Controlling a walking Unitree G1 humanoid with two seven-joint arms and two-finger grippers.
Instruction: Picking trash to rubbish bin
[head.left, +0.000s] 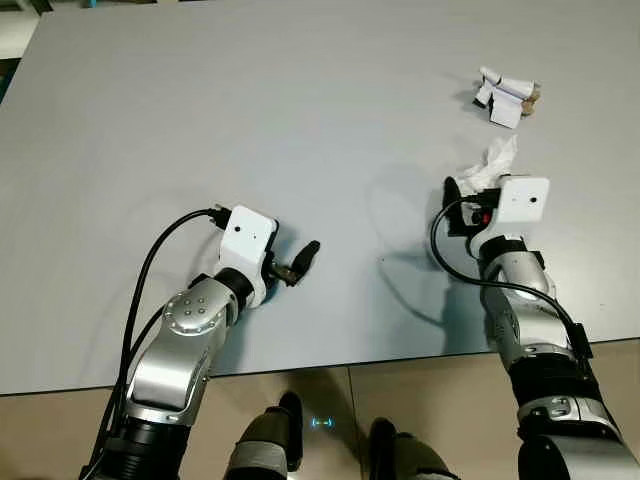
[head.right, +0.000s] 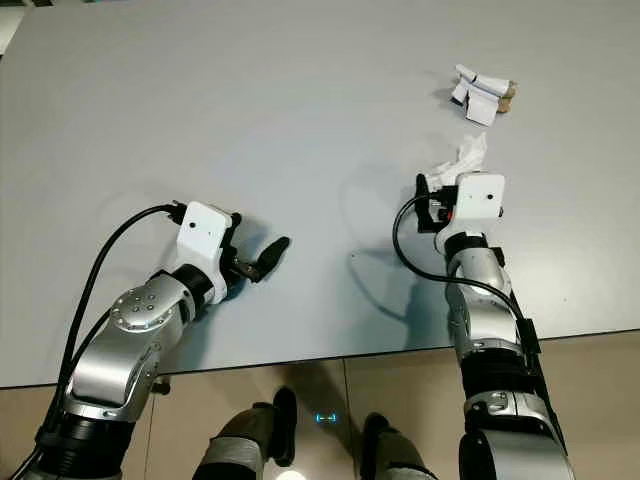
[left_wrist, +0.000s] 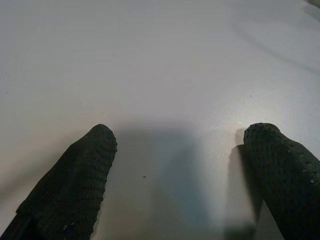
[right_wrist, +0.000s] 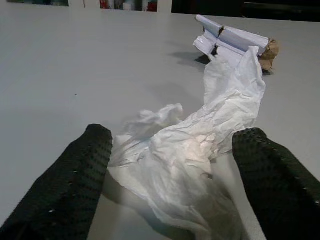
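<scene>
Table (head.left: 200, 100): grey, seen from above.

Tissue (right_wrist: 190, 150): white, crumpled, lying at about 2 o'clock of the table, between the spread fingers of the right gripper (right_wrist: 170, 175). Not yet clenched; the fingers (right_wrist: 75, 180) stood either side without pressing it.

Folded paper (head.left: 505, 95): white with a brown scrap, beyond the tissue toward 1 o'clock, apart from it.

Left gripper (left_wrist: 180, 165): released, empty, low over bare table at 7 o'clock.

Risks, judged: the thin tissue could slip out or tear if only its loose edge were pinched; its long tail could drag and nudge the folded paper; fingertips could scrape the table.

Unclear: no bin in sight; the tissue's near end was hidden under the wrist in the head views; whether the fingertips touched the table could not be told.
</scene>
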